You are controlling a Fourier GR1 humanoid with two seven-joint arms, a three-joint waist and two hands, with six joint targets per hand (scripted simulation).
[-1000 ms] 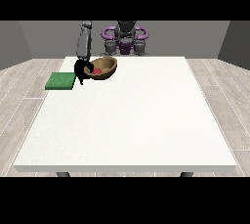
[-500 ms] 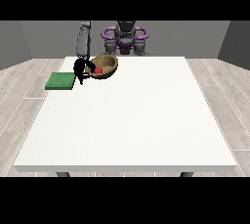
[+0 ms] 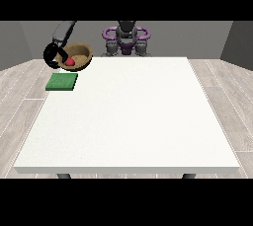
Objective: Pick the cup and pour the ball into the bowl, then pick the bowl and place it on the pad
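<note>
- Brown wood is what the bowl is made of; it is held in the air, tilted, above the bench's far corner at the view's left.
- The bowl's rim is gripped by the curled black robot hand at the view's left.
- A red ball is seen inside the bowl.
- The green pad is laid flat on the bench, just below the bowl.

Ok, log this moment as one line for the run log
hand at view's left: holding bowl raised | ball: in bowl | pad: bare, below bowl | phase: carrying to pad
</note>
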